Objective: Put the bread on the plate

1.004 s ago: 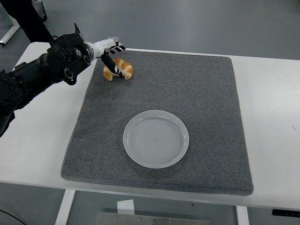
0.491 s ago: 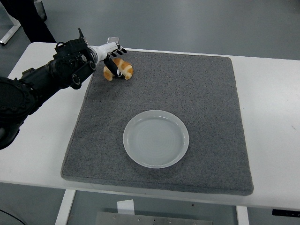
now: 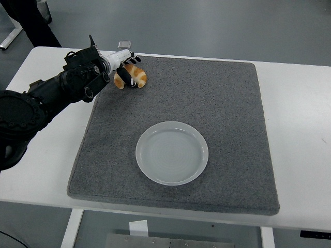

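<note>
- Now the left hand (image 3: pixel 124 61) sits over the bread (image 3: pixel 131 76) at the mat's (image 3: pixel 227 103) far left corner, its fingers (image 3: pixel 130 55) curled down around the top of the bread; whether they truly grip it cannot be told at this size.
- Compared with half a second ago, the left arm (image 3: pixel 57 90) has pushed further in from the left edge, and the forearm now lies closer to the mat's left edge.
- The hand has closed in on the bread; a second ago it hovered a little higher over it with the fingers more stretched out.
- The bread rests on the mat in the same spot as before, well apart from the plate (image 3: pixel 172 153).
- The plate is unmoved, lying near the middle of the mat toward its near edge, with nothing on it.
- The mat lies flat on the table (image 3: pixel 300 129) as before.
</note>
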You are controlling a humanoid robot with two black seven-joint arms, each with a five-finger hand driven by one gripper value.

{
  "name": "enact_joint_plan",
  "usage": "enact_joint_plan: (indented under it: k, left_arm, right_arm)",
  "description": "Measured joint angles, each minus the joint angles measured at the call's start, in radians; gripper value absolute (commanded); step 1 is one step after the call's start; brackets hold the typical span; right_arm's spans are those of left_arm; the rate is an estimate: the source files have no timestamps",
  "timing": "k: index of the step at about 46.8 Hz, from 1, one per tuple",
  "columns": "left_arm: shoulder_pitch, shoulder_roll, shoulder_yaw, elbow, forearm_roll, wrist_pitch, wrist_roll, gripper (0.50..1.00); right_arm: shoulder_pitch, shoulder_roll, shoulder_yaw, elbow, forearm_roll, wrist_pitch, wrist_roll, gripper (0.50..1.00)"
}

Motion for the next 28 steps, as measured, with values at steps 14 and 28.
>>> enact_joint_plan:
  k: [14,28]
  left_arm:
    - [0.012,-0.011,0.002,0.014,0.0,0.016,0.003,0.889]
    - [0.024,-0.011,0.016,0.014,0.001,0.032,0.003,0.853]
  right_arm:
    - [0.0,0.0,0.0,0.0,0.0,0.0,0.0,0.952]
    - [0.0,0.0,0.0,0.0,0.0,0.0,0.0,0.954]
